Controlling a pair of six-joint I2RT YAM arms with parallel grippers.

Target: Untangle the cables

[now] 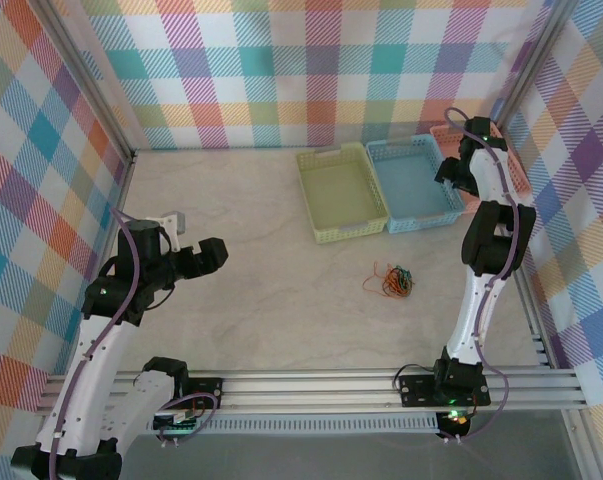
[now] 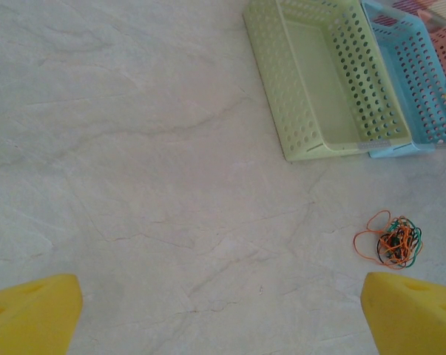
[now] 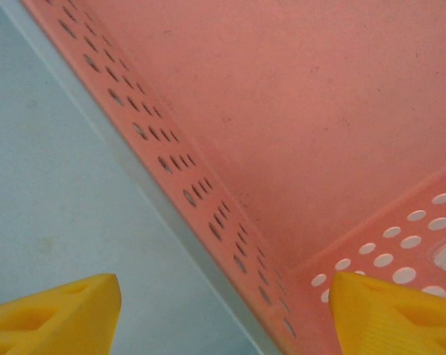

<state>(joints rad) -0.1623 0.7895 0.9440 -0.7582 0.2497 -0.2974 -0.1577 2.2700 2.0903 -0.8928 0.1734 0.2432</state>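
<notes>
Yellow-fingered L pincer (image 2: pixel 221 303) spread wide, empty, clear of cables (image 2: pixel 391 240); R pincer (image 3: pixel 225 303) spread, empty, over pink basket (image 3: pixel 319 111).

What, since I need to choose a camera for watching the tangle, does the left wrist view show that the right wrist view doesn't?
Left wrist view: the cables, an orange, green and dark bunch lying on the bare table, apart from the green basket. Right wrist view: a close look into the pink basket, its floor and perforated wall. Shared: the pink basket with pale blue beside it, likely the blue basket. Each view also has its own open gripper, left gripper and right gripper, yellow fingertips at the bottom corners.
</notes>
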